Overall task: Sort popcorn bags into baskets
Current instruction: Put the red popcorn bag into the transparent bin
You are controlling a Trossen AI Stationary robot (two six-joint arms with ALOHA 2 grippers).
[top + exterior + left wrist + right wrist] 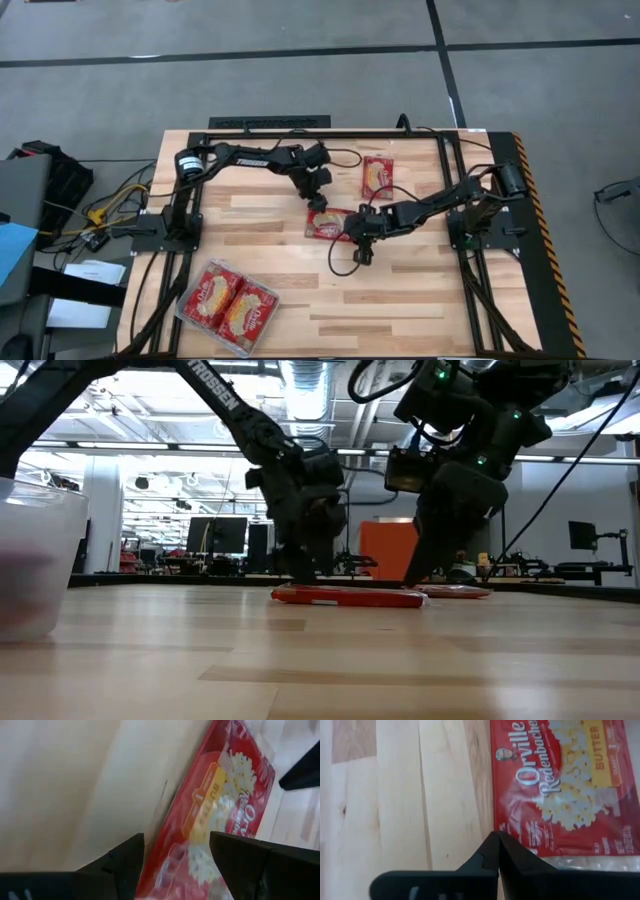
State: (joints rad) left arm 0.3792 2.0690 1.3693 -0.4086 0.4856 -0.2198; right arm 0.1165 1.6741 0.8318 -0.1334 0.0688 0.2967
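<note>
At the near corner of the table [400, 300] the clear tray [183, 310] already held two popcorn bags [228, 303] side by side. Further in, a third bag [328, 224] lay flat at the middle, with both hands down at it: the left hand [318, 203] with fingers apart over one end, the right hand [360, 243] with fingers pressed together, holding nothing, beside the other end. A fourth bag [377, 175] lay beyond, near the far edge. The flat, glossy bag might slide away if the fingers closed only on its thin edge, and the two hands were near enough to collide. Whether the left fingers touched the bag, I could not tell.
</note>
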